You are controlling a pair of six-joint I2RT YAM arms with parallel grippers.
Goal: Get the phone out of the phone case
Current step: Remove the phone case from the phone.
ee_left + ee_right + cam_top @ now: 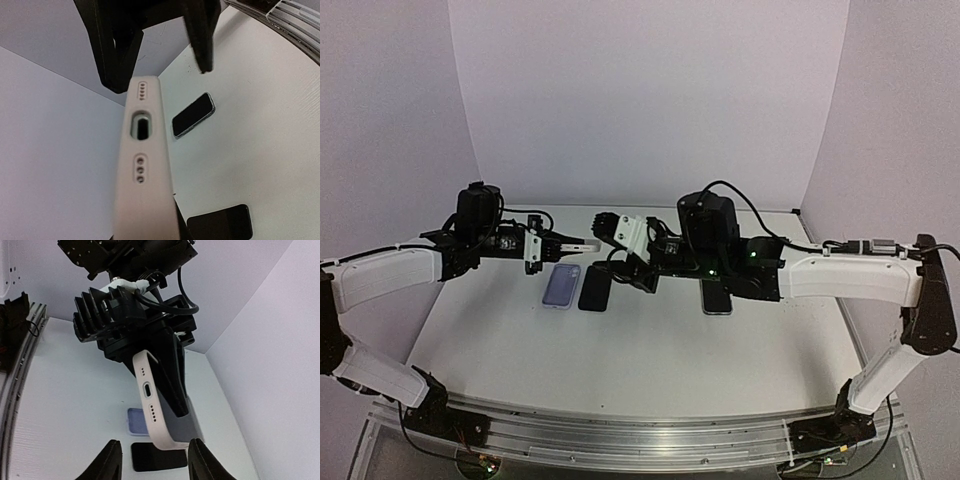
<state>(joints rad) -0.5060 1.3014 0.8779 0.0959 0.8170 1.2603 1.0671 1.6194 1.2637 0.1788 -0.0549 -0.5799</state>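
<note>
Cream silicone marks the phone case (584,245), which is held off the table just left of centre in the overhead view. The left gripper (558,242) pinches its left long side, fingers pressed onto it. The case's long axis runs from front to back, so the end with the charging port faces the front and the free long side faces the right arm. In the right wrist view that free side hangs at lower centre, just above the gap of the right gripper (156,465), whose fingers stand spread and hold nothing. The right arm is therefore the nearer one to the free side, and I judge its next move to be a short advance along the case's width. Whether the phone sits inside cannot be told.
</note>
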